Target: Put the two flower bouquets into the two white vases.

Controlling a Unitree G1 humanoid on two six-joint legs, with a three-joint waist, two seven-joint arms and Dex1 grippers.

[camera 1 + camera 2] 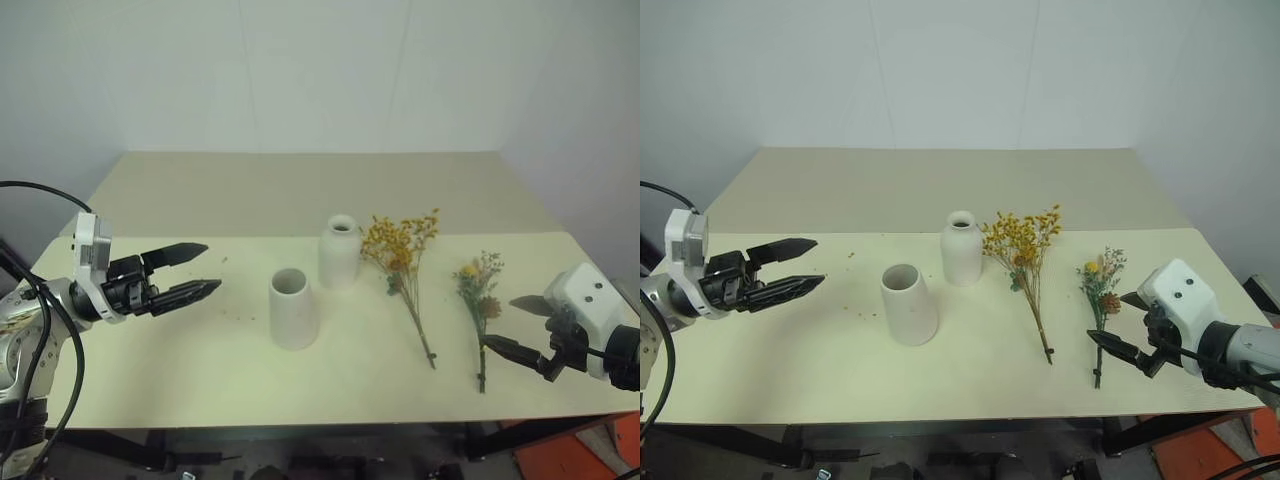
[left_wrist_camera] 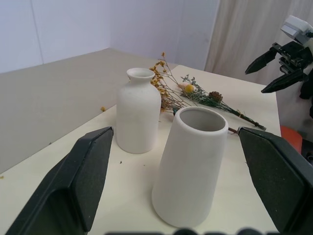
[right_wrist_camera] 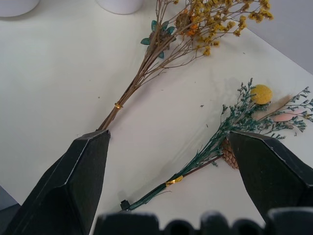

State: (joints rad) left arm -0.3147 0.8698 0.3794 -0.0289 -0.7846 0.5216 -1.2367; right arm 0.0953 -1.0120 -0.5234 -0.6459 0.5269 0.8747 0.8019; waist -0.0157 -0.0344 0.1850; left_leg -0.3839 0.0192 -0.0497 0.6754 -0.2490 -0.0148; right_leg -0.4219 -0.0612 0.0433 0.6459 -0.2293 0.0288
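Cream table (image 1: 200, 360), 2 white vases (image 1: 293, 308), 2 bouquets (image 1: 403, 262) lying flat

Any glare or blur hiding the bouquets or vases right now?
Head views: even light, soft shadows, no glare; the yellow-orange bouquet and cone vase read clearly. Right wrist view: the grey-green bunch is sharp, while the near fingers look soft.

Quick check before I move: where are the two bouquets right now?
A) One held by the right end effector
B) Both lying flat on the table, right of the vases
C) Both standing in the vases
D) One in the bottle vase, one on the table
B: the yellow-orange bouquet and the grey-green bouquet both lie flat on the table, right of the empty bottle vase and cone vase.
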